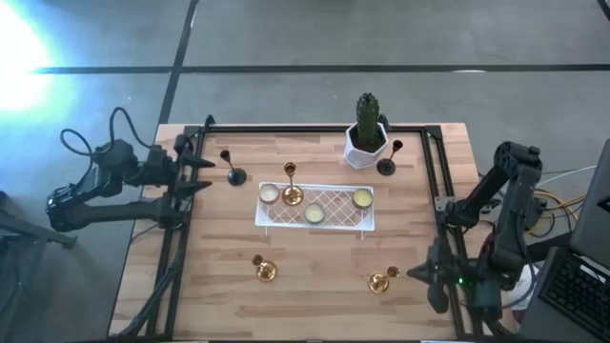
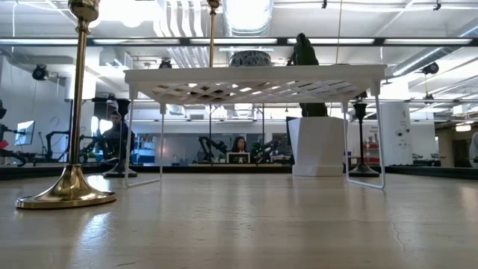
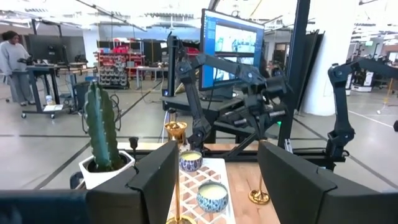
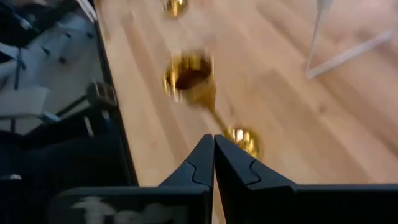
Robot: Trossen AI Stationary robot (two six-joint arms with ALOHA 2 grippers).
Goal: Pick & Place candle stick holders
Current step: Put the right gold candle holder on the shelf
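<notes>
While the left gripper (image 1: 202, 170) waits half-open and empty at the bench's (image 1: 315, 305) nine o'clock, the right gripper (image 4: 214, 158) — shut, empty — hovers over the brass candle stick holder (image 1: 382, 279) at five o'clock.

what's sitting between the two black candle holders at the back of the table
In the high view, between the black holders: a gold holder and the cactus pot.

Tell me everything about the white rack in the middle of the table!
The white rack is a flat rectangular shelf with a criss-cross lattice top, standing level on thin wire legs on the wooden table. It looks like painted metal. Three pale round candles sit on it, and a gold candle stick holder stands at its left end, near the far edge.
</notes>
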